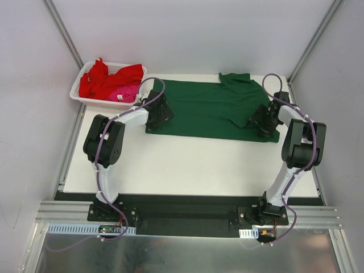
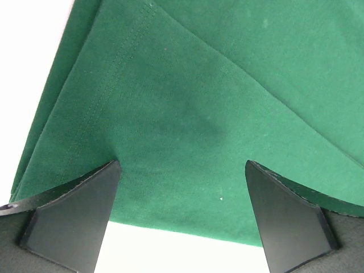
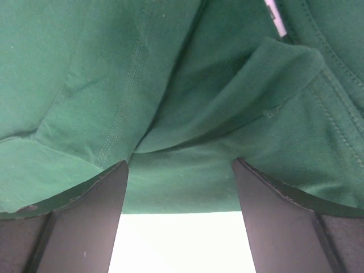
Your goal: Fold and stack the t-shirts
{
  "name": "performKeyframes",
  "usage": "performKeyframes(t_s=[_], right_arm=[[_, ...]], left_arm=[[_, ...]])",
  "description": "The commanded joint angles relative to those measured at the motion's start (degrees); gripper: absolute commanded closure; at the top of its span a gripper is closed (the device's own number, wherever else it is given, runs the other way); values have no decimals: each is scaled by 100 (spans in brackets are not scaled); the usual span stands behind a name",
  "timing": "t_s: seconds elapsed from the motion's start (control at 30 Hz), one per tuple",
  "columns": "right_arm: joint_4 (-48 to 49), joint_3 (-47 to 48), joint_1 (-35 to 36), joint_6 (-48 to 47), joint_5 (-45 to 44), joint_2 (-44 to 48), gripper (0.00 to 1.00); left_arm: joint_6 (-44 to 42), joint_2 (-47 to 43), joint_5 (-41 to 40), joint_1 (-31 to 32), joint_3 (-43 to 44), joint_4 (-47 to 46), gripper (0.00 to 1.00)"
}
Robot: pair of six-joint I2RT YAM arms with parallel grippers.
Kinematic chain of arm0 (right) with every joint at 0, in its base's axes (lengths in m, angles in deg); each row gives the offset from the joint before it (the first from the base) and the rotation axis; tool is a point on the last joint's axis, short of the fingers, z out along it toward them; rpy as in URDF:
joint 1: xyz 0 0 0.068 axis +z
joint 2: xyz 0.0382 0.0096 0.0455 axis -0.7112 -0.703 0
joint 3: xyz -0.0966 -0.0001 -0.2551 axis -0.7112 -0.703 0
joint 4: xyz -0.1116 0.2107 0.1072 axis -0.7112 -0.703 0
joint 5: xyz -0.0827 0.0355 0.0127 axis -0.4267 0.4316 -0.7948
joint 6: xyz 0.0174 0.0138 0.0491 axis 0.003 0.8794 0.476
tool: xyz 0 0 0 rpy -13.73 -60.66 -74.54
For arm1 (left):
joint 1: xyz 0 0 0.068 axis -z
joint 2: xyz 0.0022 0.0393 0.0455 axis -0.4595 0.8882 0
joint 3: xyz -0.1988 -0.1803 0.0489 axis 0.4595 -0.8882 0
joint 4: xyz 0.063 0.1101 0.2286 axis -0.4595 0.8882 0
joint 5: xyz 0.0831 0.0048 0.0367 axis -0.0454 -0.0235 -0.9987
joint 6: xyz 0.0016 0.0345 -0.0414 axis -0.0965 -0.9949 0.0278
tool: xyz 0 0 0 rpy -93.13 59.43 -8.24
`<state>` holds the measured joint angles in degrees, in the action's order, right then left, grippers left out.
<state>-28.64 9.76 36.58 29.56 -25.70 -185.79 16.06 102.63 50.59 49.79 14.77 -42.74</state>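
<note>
Green cotton, a t-shirt [image 1: 210,108], lies flat on the white table [image 1: 187,165] toward its far side. Its long axis runs left to right. The hem end points left, and the neck end points right, with a bunched part jutting toward the far edge. In the left wrist view a stitched hem and a slanting fold line cross the cloth [image 2: 199,85]. In the right wrist view the cloth is rumpled and a small white label [image 3: 274,14] shows near the top.

The left claw [image 1: 161,114] sits at the shirt's left end with its jaws spread wide. The shirt's near edge lies between them [image 2: 182,165] and nothing is pinched. The right claw [image 1: 263,120] sits at the right end, also released, and the cloth's edge spans the gap [image 3: 181,162]. I cannot tell whether its fingers touch the cloth.

Each arm rises from its base to a bent elbow. The left forearm reaches forward and inward, and the right one forward and slightly inward.

At the far left corner a white basket [image 1: 77,94] holds a red shirt [image 1: 102,79] and a pink shirt [image 1: 126,92], crumpled together.
</note>
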Motion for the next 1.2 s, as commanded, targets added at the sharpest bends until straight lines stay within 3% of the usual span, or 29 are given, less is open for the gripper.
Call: performKeyframes(t_s=[0.0,0.67,1.17], right_arm=[[-166,-750,-39,67,-192,335,21],[-42,-3045,-47,137,-254,2163,21],[-560,-4003,-47,-56,-359,3253,20]], left_arm=[[253,-292,-257,129,-683,526,7],[1053,-2182,-758,832,-3222,517,6],[1826,-3272,-846,1403,-4304,736,6]])
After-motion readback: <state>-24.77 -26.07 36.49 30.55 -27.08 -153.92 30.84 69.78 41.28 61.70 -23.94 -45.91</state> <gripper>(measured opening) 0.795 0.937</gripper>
